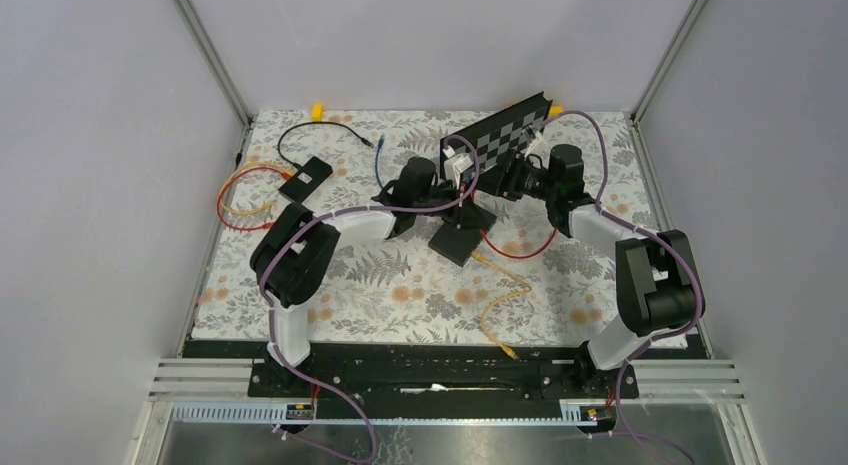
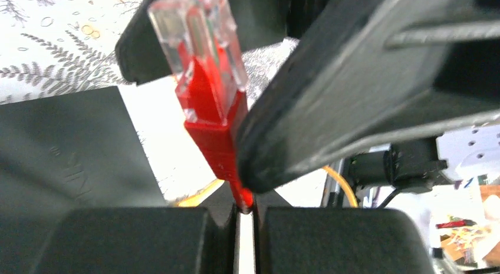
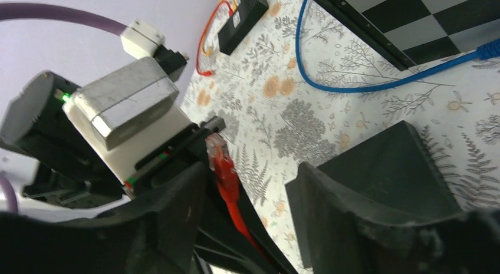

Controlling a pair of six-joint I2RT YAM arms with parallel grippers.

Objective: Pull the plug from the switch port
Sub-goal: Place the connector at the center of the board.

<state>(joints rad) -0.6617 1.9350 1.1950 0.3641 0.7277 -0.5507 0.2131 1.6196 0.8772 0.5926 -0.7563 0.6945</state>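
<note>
Red, with a clear plastic tip, the network plug (image 2: 206, 79) is hanging in the air over the middle of the fern-printed worktop (image 1: 400, 295). Its whole tip is showing with no socket around it, and the small black switch box (image 3: 389, 168) is lying just beside and below it, so the pull is looking done. The left gripper (image 2: 246, 210) is pinching the plug low on its red boot, fingers pressed together. The right gripper (image 3: 247, 174) is standing spread, one finger on each side of the plug. In the left wrist view one of those fingers (image 2: 354, 91) is appearing to touch the boot, though I cannot tell for sure.

Trouble is likeliest to be coming from that closeness. A right finger swinging sideways while backing away could be catching the latch tab or shoving the plug. With so narrow a hold, the plug could then be twisting or slipping out of the left fingers. The red cable (image 1: 520, 250) lying on the worktop beside the switch could also be pulling against the hold if the plug is carried far.

Both arms are reaching from the near edge with elbows raised and forearms angling inward. Their wrists are crowding together over the switch, just in front of the tilted checkered board (image 1: 510, 135) near the far edge.
</note>
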